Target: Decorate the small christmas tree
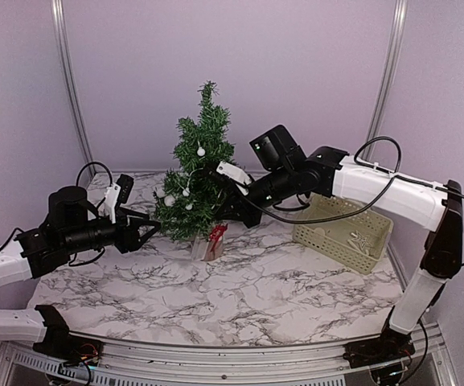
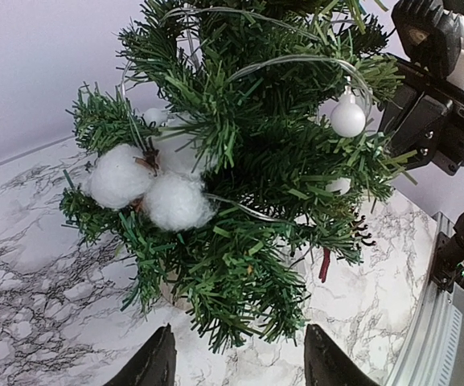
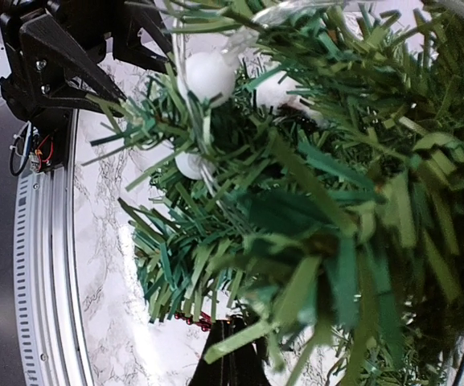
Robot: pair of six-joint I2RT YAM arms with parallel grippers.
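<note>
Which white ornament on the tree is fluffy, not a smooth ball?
The cotton-like cluster on a low branch of the small christmas tree, facing the left gripper; the smooth white ball hangs higher, nearer the right arm.

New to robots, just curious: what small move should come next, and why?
Probably open the right fingers and ease back: they are shut among the small christmas tree's lower branches, with a red ornament just beneath. I cannot tell whether they hold it.

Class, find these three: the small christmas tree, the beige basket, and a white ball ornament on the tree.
small christmas tree (image 1: 207, 127): top view, on its upper green branches.
beige basket (image 1: 332, 245): top view, on its slotted side wall.
white ball ornament (image 2: 348, 118): left wrist view, on the ball's centre.
</note>
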